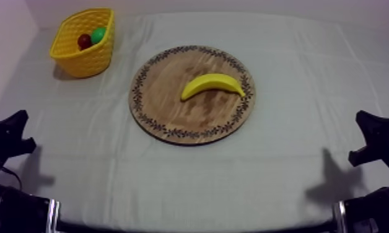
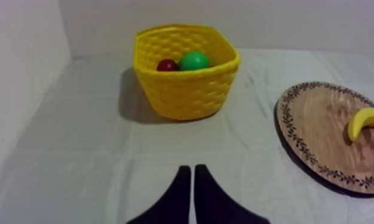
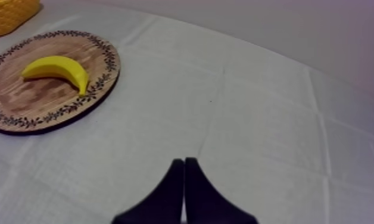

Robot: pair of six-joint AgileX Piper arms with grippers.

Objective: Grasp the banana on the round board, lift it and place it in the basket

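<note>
A yellow banana (image 1: 212,84) lies on the round wooden board (image 1: 172,105) at the table's middle; it also shows as the banana (image 2: 364,121) on the board (image 2: 320,131) and the banana (image 3: 57,69) on the board (image 3: 22,101). The yellow basket (image 1: 85,57) stands at the far left, holding a small red fruit (image 1: 84,41) and a green fruit (image 1: 98,35). My left gripper (image 2: 193,174) is shut on nothing, well short of the basket (image 2: 186,89). My right gripper (image 3: 184,165) is shut, resting over bare cloth away from the board.
Both arms sit low at the table's near corners, the left arm (image 1: 5,139) and the right arm (image 1: 376,139). A wall rises to the left of the basket. Grey-white cloth stretches between the grippers and the board.
</note>
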